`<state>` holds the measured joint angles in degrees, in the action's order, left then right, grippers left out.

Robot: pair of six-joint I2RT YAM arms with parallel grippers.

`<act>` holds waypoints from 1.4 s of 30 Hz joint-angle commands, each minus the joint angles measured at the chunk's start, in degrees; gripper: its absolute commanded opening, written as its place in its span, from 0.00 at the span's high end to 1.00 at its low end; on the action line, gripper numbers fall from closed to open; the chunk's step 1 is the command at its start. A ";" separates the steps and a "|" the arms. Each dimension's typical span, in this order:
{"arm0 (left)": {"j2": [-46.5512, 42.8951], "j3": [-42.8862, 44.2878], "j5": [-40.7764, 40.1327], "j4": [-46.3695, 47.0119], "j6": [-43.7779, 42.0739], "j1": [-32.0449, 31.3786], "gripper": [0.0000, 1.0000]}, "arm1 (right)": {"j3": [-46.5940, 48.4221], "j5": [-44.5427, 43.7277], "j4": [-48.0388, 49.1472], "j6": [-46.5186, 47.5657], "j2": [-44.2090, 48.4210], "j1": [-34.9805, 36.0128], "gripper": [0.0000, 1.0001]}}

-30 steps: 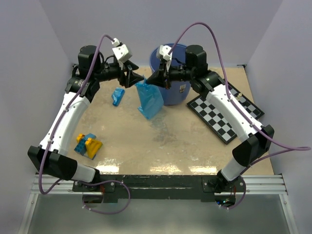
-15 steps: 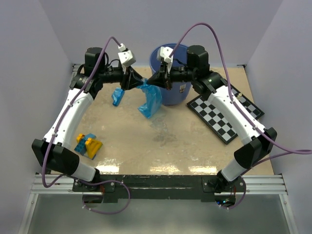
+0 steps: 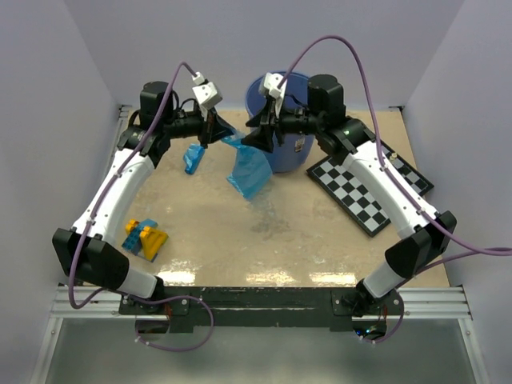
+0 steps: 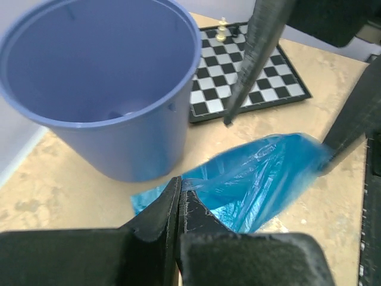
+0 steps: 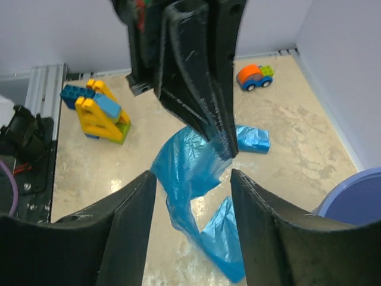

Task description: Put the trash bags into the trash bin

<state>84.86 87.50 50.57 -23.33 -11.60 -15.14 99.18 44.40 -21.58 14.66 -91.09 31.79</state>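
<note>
**Top view.** Note left gripper (image 3: pixel 216 130) clenched on upper corner of held bag (image 3: pixel 250 170). Film hangs down just left of trash bin (image 3: pixel 292 156); cannot tell if tail touches table. Note right gripper (image 3: pixel 260 138) w/ fingers parted, beside bag top, in front of bin. Locate second bag (image 3: pixel 193 158) on table, left of held one, near left arm. Disregard chessboard (image 3: pixel 368 188) right of bin & toy blocks (image 3: pixel 144 238) at near left.

**Left wrist view.** Confirm fingers pressed together w/ film pinched at tips. Observe bag (image 4: pixel 256 179) stretching away toward right gripper's fingers, one close to its far end, nothing gripped there. Check bin (image 4: pixel 101 89): upright, mouth clear, just beside bag.

**Right wrist view.** Confirm own fingers well apart, i.e. released, w/ bag (image 5: pixel 184 173) hanging beyond them from left gripper (image 5: pixel 202 113). Spot second bag (image 5: pixel 250 138) on table behind, toy car (image 5: pixel 255 75) farther off.

**Procedure (judgement).**
1. Raise left arm until tail clears rolled rim.
2. Move right gripper aside to avoid snagging film.
3. Centre pinch point over bin mouth, lower so most of film is inside.
4. Release only then; thin film likely to drape over rim otherwise.
5. Fetch second bag next.
</note>
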 commanded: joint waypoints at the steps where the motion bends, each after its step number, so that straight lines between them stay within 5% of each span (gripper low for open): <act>1: -4.79 -1.02 -6.70 7.16 -2.28 -0.42 1.00 | 6.72 -3.27 6.89 -12.43 -1.19 -0.68 0.37; 8: -5.76 -0.93 -9.17 8.48 -2.91 -1.21 1.00 | 9.28 -6.60 11.57 -20.54 -6.47 2.48 0.27; 14: -7.25 -1.55 -9.87 9.45 -2.56 -1.56 1.00 | 8.14 -12.67 10.25 -19.41 -7.08 3.28 0.36; 20: -7.95 -1.46 -9.43 8.75 -3.96 -2.44 1.00 | 7.17 -15.13 8.75 -17.82 -7.26 3.19 0.56; 29: -8.66 -1.64 -10.84 4.27 -11.07 -5.34 1.00 | 9.19 -16.89 7.17 -13.09 -7.44 3.28 0.57; 33: -9.10 -1.90 -11.54 4.35 -11.96 -5.78 1.00 | 9.55 -16.45 5.68 -10.18 -7.52 3.28 0.75; 37: -9.10 -1.99 -12.50 3.38 -14.50 -6.04 1.00 | 8.58 -15.84 5.06 -7.89 -6.47 3.28 0.83; 38: -9.18 -2.16 -12.77 3.21 -14.94 -6.05 1.00 | 9.01 -15.75 4.28 -7.19 -6.56 3.28 0.80; 40: -9.18 -2.25 -12.69 3.03 -15.82 -6.13 1.00 | 11.20 -16.28 2.61 -5.35 -6.91 3.28 0.57; 42: -9.10 -2.16 -12.25 3.03 -15.91 -6.31 1.00 | 15.15 -14.97 -0.81 -1.58 -8.66 3.28 0.50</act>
<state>77.97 85.41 35.68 -19.84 -25.34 -20.21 107.24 30.28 -19.53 5.96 -99.48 35.31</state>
